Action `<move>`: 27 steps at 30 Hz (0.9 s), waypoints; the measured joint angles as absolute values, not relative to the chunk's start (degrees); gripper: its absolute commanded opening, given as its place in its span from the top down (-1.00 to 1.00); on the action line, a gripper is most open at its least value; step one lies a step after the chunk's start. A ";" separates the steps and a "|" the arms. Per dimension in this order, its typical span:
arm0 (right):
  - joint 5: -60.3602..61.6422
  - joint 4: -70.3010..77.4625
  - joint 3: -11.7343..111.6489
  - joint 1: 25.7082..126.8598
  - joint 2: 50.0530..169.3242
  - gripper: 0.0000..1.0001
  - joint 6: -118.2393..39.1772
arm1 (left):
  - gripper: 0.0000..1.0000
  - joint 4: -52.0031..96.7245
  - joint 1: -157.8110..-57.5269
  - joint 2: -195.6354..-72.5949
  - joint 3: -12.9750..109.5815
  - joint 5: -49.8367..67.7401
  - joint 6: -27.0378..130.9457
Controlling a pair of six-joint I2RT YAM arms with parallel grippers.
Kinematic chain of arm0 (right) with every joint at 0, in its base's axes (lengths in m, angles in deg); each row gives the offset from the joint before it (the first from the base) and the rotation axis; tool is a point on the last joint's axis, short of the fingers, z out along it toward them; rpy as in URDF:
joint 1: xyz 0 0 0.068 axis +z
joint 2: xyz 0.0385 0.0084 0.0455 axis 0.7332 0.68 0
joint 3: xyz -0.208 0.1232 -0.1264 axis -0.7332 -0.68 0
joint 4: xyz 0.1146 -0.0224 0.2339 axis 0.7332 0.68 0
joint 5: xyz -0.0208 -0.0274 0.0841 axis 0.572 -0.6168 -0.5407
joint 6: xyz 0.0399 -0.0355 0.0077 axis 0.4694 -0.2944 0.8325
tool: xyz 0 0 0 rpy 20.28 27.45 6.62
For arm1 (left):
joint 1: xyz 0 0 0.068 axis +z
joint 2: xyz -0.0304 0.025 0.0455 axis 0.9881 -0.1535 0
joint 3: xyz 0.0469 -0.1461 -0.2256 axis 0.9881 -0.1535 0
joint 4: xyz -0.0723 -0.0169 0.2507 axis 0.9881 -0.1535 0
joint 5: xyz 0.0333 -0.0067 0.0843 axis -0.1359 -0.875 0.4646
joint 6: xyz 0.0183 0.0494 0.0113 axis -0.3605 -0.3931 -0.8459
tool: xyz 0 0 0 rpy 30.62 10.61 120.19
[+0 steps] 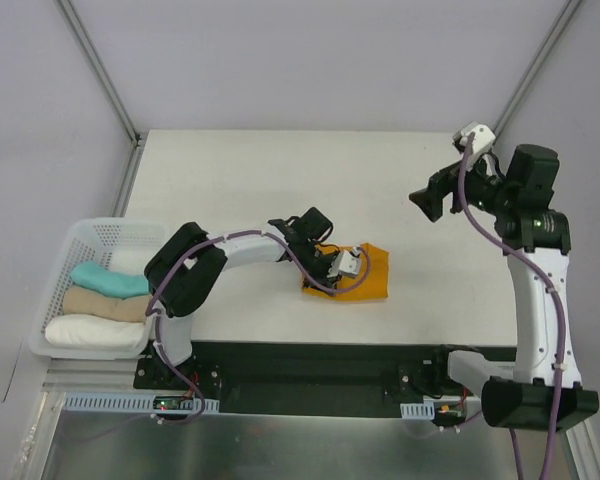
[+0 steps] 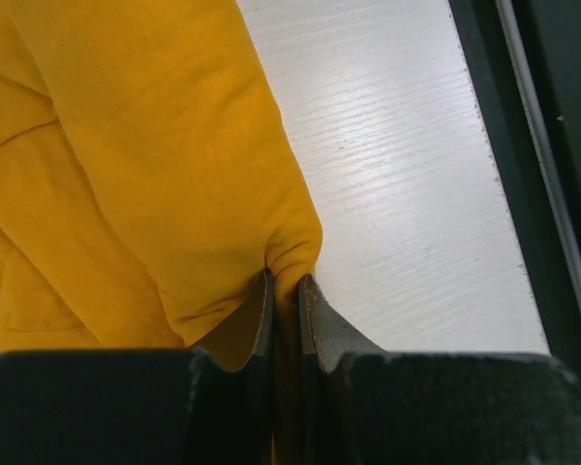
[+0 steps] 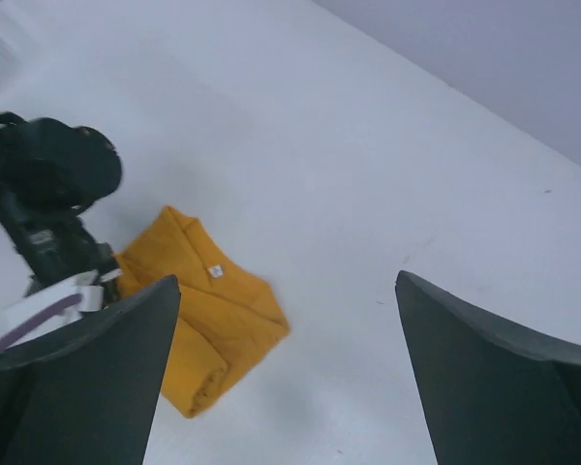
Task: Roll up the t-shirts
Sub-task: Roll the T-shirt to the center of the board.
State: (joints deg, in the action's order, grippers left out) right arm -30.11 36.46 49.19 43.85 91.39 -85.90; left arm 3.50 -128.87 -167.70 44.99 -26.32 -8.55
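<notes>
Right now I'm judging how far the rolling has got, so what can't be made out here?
- Top view: the left gripper covers one end of the t-shirt.
- Left wrist view: frame edges cut off most of the t-shirt; only the part around the pinched fold shows.
- Right wrist view: the neck label is too small to read.

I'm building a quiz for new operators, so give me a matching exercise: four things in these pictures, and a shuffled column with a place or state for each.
1. left gripper
2. right gripper
3. t-shirt
4. basket

A. raised over the table, fingers wide apart, empty
B. left of the table, rolled cloths inside
C. bundled small near the table's front edge
D. fingers pinched shut on orange fabric

Pairs: 1-D, 2-A, 3-C, 4-B.
</notes>
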 measured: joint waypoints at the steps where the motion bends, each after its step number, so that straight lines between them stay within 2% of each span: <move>1: -31.92 36.63 51.25 43.98 92.68 -0.92 -83.45 | 1.00 2.43 -128.30 -168.35 45.82 -27.82 -7.72; 3: -35.20 35.67 52.32 44.35 96.33 -0.92 -81.22 | 1.00 0.55 -127.30 -169.75 47.42 -30.60 -5.67; 6: -30.42 33.53 39.07 50.29 95.35 -0.92 -87.58 | 1.00 -2.00 -125.90 -171.59 49.41 -34.56 -3.31; 9: -24.60 35.45 18.51 63.41 84.62 -0.92 -97.09 | 1.00 -4.26 -124.83 -173.58 51.40 -37.96 -1.27; 12: -21.45 37.09 7.73 71.69 71.13 -0.92 -103.71 | 1.00 -6.31 -124.04 -175.04 52.97 -40.50 0.21; 14: -18.88 35.39 5.28 76.43 66.23 -0.92 -106.73 | 1.00 -7.75 -123.69 -175.83 53.76 -41.99 0.80; 16: -16.56 32.13 4.45 80.50 66.15 -0.92 -108.58 | 1.00 -8.91 -123.43 -176.53 54.28 -43.08 1.06; 21: -12.80 25.31 2.75 86.60 70.74 -0.92 -112.12 | 1.00 -11.71 -122.91 -178.02 55.33 -45.88 1.96; 26: -11.58 20.61 2.11 88.30 78.21 -0.98 -115.40 | 1.00 -13.57 -122.69 -179.00 56.05 -47.47 2.31; 27: -11.44 19.80 1.81 88.30 79.28 -0.90 -115.80 | 1.00 -13.79 -122.69 -179.17 56.25 -47.71 2.35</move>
